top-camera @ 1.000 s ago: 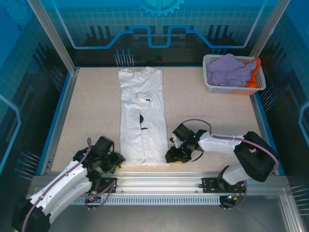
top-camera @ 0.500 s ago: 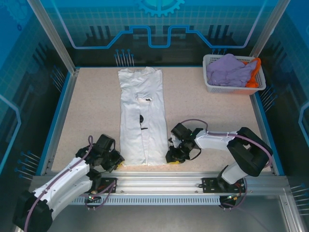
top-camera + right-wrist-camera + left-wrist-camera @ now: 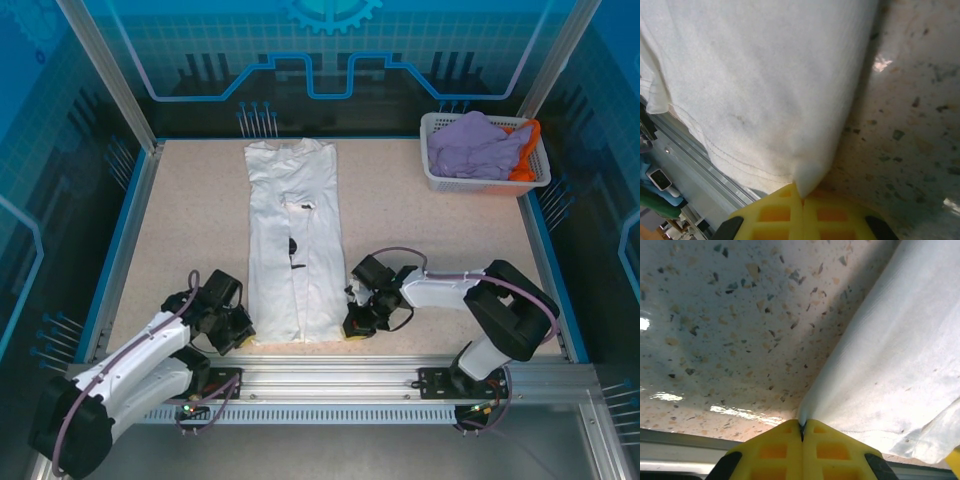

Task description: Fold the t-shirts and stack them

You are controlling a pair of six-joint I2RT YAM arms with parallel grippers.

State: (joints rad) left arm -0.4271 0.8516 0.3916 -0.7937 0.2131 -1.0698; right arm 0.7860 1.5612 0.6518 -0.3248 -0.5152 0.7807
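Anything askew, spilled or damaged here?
Nothing stands out. The white t-shirt lies flat in a straight lengthwise strip, both arms' jaws shut on its near corners. The lavender shirt and orange shirt sit bunched in the basket.

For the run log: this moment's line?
left gripper: shut on white t-shirt | right gripper: shut on white t-shirt | near corners pinched
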